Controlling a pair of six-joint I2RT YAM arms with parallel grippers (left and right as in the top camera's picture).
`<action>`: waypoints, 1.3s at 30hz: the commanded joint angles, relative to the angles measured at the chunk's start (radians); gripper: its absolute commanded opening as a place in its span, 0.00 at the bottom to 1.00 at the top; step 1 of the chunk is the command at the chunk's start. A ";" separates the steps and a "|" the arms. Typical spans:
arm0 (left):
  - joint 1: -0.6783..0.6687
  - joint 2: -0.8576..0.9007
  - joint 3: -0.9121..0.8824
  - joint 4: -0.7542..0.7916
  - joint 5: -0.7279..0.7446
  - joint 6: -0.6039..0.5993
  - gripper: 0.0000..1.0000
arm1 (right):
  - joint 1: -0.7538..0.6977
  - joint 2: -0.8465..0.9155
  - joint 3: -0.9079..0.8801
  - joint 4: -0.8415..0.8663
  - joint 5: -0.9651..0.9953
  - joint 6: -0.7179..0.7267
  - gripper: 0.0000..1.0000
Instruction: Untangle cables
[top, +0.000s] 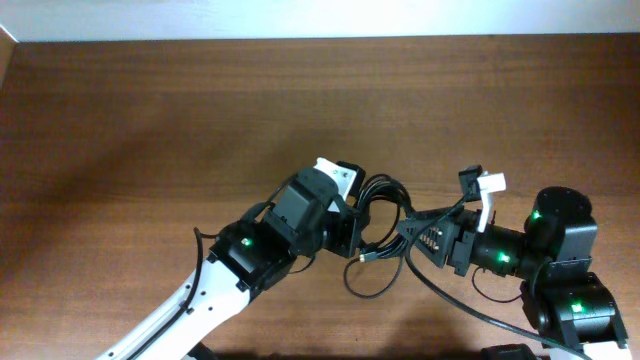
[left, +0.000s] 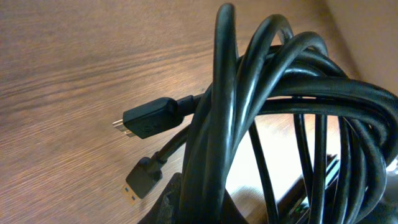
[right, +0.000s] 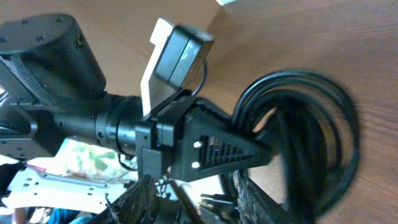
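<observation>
We note the left gripper (right: 258, 155) clamped on the cables (left: 273, 112), coil bunched just ahead of it, while the right gripper (top: 420, 238) stands parted beside it (holding nothing, seemingly); we'd keep left firm and draw one plug end (left: 149, 119) out slowly

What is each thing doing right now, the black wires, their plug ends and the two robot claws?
cables: looped together in one tangled bundle, not yet separated.
silver-tipped plug: loose, plugged into nothing.
gold-tipped plug: loose, plugged into nothing.
left gripper: shut on the cables.
right gripper: jaws apart, right beside the bundle, no clear grip on anything.
</observation>
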 joint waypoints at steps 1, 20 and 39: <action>0.076 -0.033 -0.002 -0.048 0.065 0.092 0.00 | -0.089 -0.008 0.018 0.003 0.016 0.042 0.44; 0.211 -0.032 -0.002 0.247 0.599 0.532 0.00 | -0.235 -0.008 0.018 0.014 -0.227 -0.056 0.45; 0.210 -0.032 -0.002 0.267 0.581 0.429 0.00 | -0.235 -0.008 0.018 0.013 -0.240 -0.058 0.45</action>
